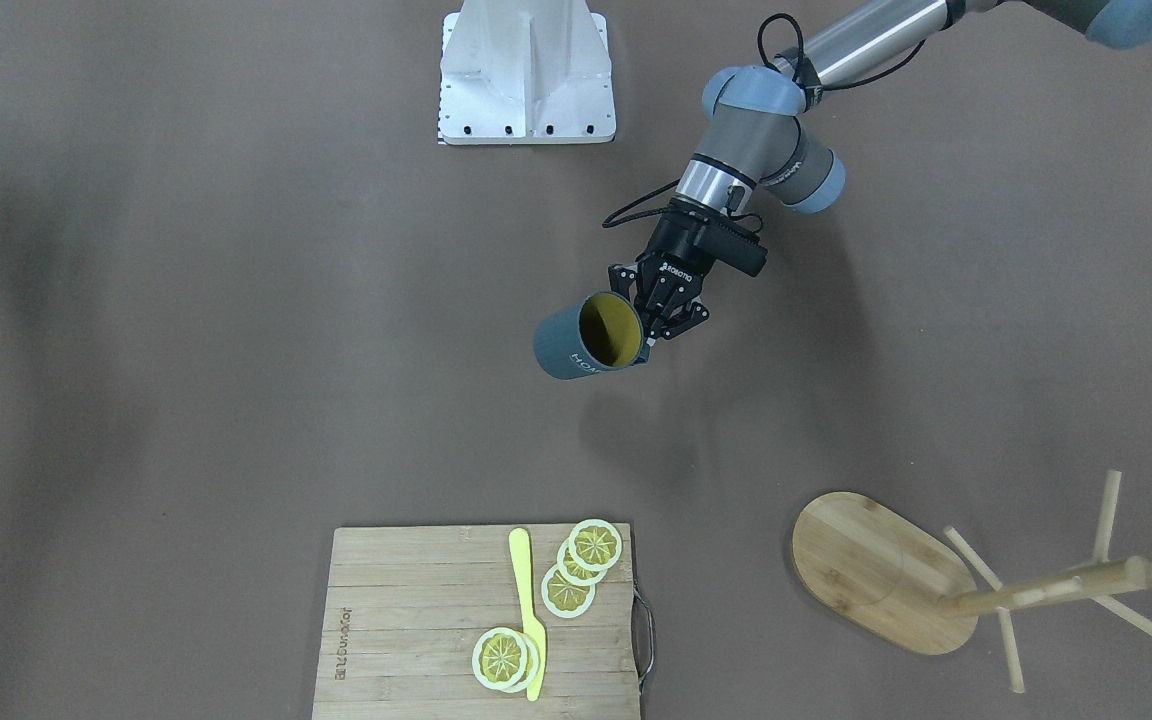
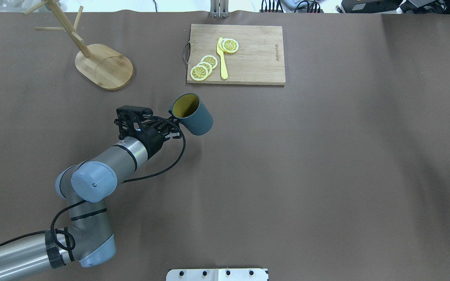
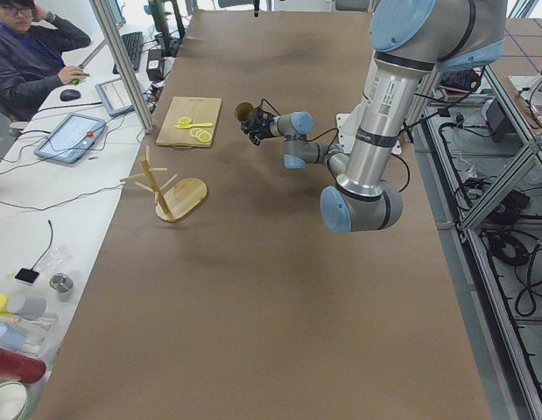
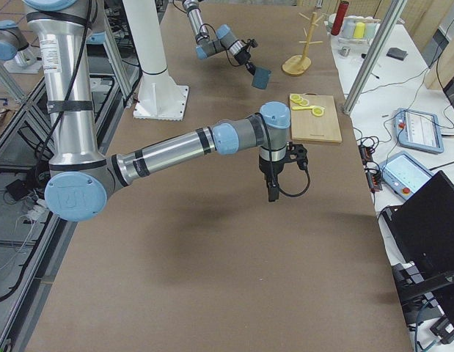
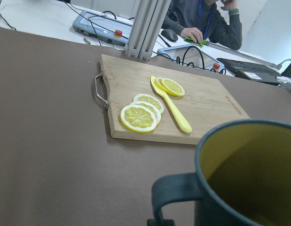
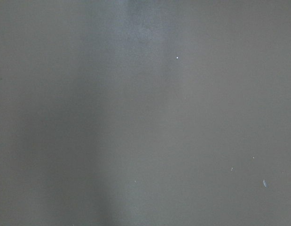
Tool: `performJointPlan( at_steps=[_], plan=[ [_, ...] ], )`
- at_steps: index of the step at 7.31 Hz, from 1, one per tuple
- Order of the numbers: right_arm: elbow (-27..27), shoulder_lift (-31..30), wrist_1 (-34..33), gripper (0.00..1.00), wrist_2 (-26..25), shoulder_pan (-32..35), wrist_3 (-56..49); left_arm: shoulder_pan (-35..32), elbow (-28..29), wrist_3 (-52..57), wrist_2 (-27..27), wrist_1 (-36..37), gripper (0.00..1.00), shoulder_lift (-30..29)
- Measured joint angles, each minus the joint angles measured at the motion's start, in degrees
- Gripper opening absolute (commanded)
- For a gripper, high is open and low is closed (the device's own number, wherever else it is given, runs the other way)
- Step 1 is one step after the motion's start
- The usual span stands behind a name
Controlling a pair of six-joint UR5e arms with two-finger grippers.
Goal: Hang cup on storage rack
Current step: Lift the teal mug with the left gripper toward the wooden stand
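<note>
The dark slate-blue cup [image 1: 569, 350] with its yellow-olive inside hangs tilted above the table, mouth toward the left. My left gripper [image 1: 656, 335] is shut on its loop handle [image 5: 176, 193]. From overhead the cup [image 2: 193, 115] sits just ahead of the left gripper [image 2: 173, 125], near mid-table. The bamboo storage rack [image 2: 104, 67] stands upright at the far left, well apart from the cup; its oval base [image 1: 871, 570] and pegs carry nothing. My right gripper [image 4: 273, 192] hovers over bare table, and I cannot tell whether it is open or shut. The right wrist view shows only brown table.
A wooden cutting board [image 2: 256, 58] with lemon slices [image 2: 203, 68] and a yellow knife [image 2: 222, 58] lies at the far edge, right of the rack. The robot's white base plate [image 1: 526, 70] is at the near edge. A person [image 3: 30, 52] sits beyond the table.
</note>
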Motion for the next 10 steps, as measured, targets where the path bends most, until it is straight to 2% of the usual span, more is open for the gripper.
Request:
performJointPlan(
  at_steps=[4,5,7,9,10],
  plan=[
    [0.02,0.06,0.04,1.00,-0.03,0.00,0.04,-9.22,0.09,-26.00,-21.42,-3.65,0.00,-1.89],
    [0.02,0.06,0.02,1.00,-0.06,0.00,0.02,-11.13,0.45,-31.23,-25.07,-5.23,0.00,-2.29],
    [0.00,0.26,0.02,1.00,-0.09,0.00,0.06,-14.76,2.52,-43.30,-28.71,-11.95,0.00,-2.65],
    [0.05,0.38,0.07,1.00,-0.09,0.00,0.06,-18.73,7.60,-55.98,-28.87,-21.30,0.00,-2.69],
    [0.08,0.40,0.08,1.00,-0.09,0.00,0.06,-20.20,10.05,-60.38,-27.78,-23.51,0.00,-2.91]
  ],
)
